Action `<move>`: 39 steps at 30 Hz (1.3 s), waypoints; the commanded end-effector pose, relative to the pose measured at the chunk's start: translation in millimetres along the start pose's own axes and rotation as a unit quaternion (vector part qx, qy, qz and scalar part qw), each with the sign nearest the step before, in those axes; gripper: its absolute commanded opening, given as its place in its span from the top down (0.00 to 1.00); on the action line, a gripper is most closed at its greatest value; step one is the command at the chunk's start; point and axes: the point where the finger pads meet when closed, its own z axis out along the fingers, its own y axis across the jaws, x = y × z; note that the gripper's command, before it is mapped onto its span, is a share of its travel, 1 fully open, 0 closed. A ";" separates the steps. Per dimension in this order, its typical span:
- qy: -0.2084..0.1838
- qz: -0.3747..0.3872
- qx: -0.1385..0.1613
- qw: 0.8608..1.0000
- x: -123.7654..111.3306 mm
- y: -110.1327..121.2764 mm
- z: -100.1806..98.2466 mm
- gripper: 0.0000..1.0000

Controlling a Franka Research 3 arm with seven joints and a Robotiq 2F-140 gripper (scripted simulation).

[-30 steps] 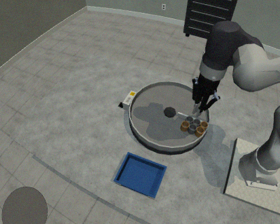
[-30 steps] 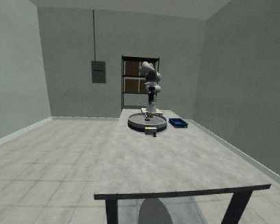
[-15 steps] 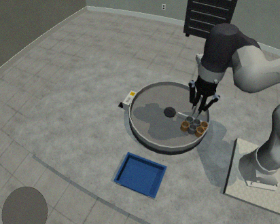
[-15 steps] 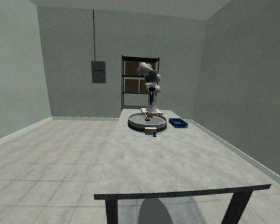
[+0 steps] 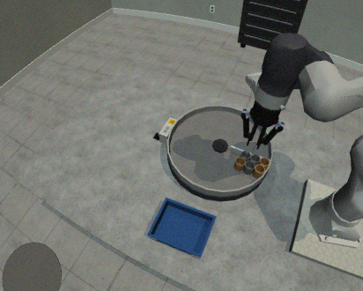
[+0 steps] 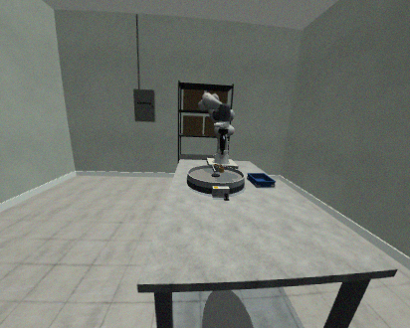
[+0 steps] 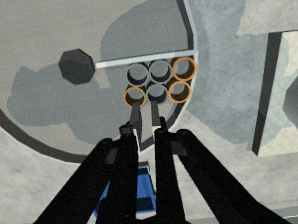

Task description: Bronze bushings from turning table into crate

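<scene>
Three bronze bushings (image 5: 239, 164) (image 5: 264, 162) (image 5: 258, 170) and three steel bushings (image 5: 249, 167) stand in a tight cluster near the right rim of the round turning table (image 5: 218, 150). In the wrist view one bronze bushing is at the lower left of the cluster and two are on its right side. My gripper (image 5: 257, 142) hangs above the table just behind the cluster, its fingers apart with nothing between them. The blue crate (image 5: 181, 227) lies empty in front of the table.
A black hub (image 5: 219, 145) and a white bar (image 5: 234, 150) sit at the table's middle. A small control box (image 5: 167, 128) is at its left rim. The arm's base plate (image 5: 336, 229) is at the right. A dark shelf (image 5: 270, 19) stands behind.
</scene>
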 end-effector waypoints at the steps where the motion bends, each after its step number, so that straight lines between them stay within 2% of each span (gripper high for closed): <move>1: 0.001 -0.084 -0.004 0.996 2.2 0.4 2.0 0.90; 15: 0.001 -0.215 -0.004 0.977 -1.3 -2.5 9.0 0.90; 17: 0.001 -0.215 -0.004 0.977 -1.3 -2.5 9.0 0.90; 32: 0.000 -0.364 -0.004 0.931 -5.4 -5.9 17.1 0.90; 34: 0.000 -0.364 -0.004 0.931 -5.4 -5.9 17.1 0.90; 35: 0.000 -0.387 -0.004 0.922 -6.0 -6.4 18.4 0.90; 39: 0.000 -0.420 -0.004 0.907 -7.0 -7.2 20.3 0.90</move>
